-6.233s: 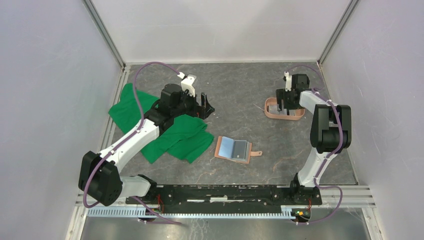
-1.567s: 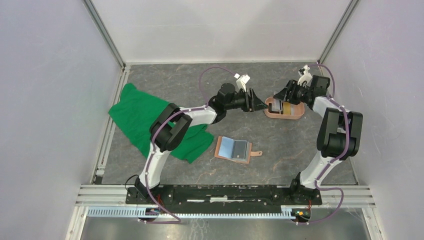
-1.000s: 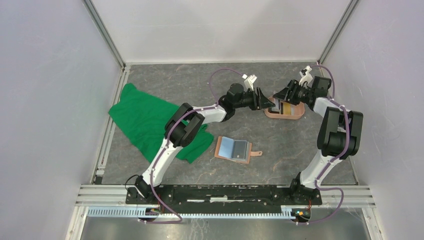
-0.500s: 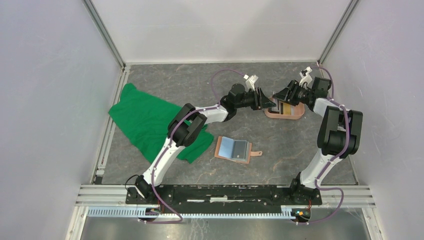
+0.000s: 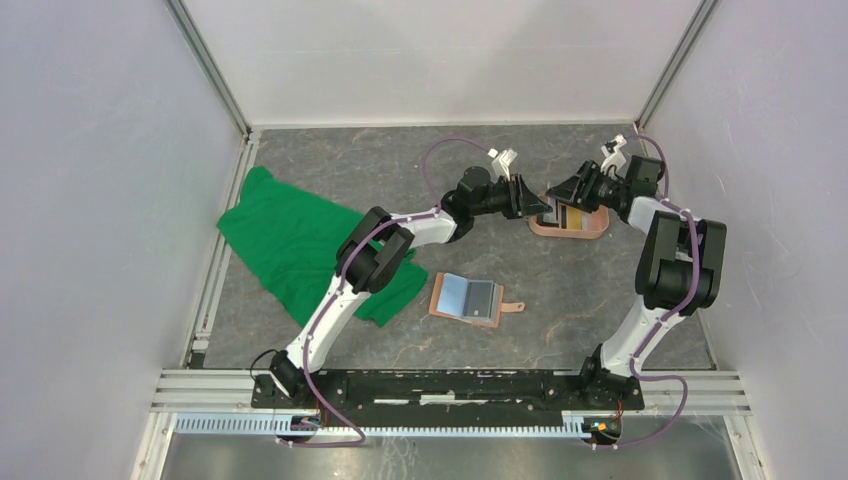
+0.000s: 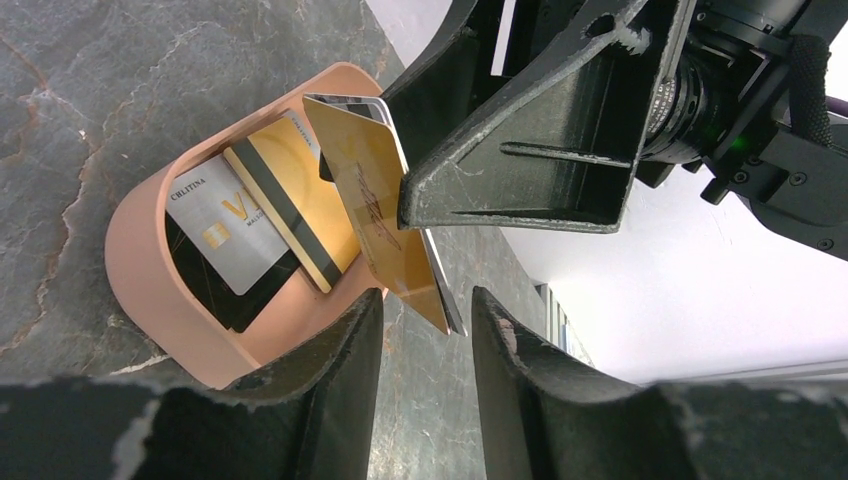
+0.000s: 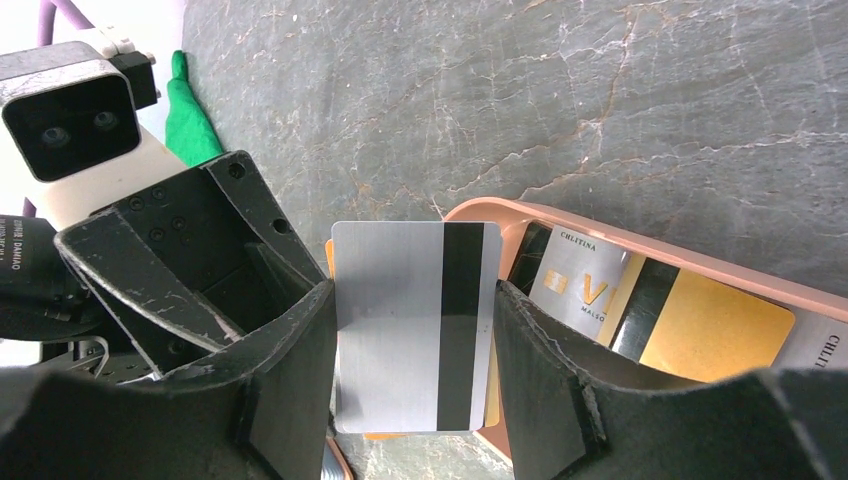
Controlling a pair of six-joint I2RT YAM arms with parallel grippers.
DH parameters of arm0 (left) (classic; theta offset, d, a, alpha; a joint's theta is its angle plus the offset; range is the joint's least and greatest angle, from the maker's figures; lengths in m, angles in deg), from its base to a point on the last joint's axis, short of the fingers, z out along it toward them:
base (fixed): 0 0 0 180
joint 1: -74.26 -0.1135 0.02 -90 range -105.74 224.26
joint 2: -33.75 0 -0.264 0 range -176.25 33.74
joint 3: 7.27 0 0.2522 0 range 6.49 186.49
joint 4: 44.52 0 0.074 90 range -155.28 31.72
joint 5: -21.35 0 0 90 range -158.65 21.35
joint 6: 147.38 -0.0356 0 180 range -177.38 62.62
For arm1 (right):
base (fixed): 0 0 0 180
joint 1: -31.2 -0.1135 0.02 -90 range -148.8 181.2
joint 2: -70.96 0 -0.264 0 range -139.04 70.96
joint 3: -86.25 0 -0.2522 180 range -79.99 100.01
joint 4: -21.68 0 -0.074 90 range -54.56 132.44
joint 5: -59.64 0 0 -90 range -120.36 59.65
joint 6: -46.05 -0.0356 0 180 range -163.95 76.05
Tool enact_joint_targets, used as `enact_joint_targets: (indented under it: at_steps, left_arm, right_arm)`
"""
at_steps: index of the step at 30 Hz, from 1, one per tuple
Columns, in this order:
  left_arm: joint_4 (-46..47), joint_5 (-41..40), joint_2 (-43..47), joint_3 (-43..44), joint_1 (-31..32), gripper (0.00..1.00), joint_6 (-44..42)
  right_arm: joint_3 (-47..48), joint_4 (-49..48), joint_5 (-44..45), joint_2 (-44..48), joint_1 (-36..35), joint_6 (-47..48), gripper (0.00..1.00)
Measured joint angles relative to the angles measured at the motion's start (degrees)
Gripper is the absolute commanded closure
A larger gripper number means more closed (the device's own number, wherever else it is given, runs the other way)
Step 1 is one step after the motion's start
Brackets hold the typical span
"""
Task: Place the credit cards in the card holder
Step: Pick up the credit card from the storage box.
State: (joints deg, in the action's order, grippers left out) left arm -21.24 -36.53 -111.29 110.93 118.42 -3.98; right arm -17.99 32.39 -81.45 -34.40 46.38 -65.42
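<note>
My right gripper [image 7: 412, 295] is shut on two upright credit cards, a silver one with a black stripe [image 7: 400, 320] and a gold one [image 6: 375, 200] behind it, just above the left end of the salmon-pink tray [image 5: 570, 230]. My left gripper [image 6: 427, 300] faces it with its jaws open on either side of the cards' lower corner, a small gap on each side. More credit cards lie in the tray: a white one [image 6: 215, 235], a gold striped one [image 6: 290, 215] and a dark one [image 6: 200, 290]. The card holder [image 5: 465, 298] lies open on the table, blue-grey pockets up.
A crumpled green cloth [image 5: 300, 235] lies at the left beside the left arm. The tray sits at the back right near the wall. Both grippers [image 5: 548, 200] meet closely over its left end.
The left arm has swung from the green cloth over to the tray. In the last second its jaws have narrowed around the corner of the cards that the right gripper holds up.
</note>
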Motion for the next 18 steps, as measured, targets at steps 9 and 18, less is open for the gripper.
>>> enact_joint_targets:
  at_steps: [9, 18]
  left_arm:
    - [0.8, 0.5, -1.6, 0.5, -0.1, 0.65, 1.0]
    - [1.1, 1.3, -1.6, 0.5, -0.2, 0.63, 2.3]
  right_arm:
    - [-0.4, -0.3, -0.4, -1.1, 0.3, -0.4, 0.47]
    - [-0.4, -0.4, -1.0, -1.3, 0.6, -0.9, 0.47]
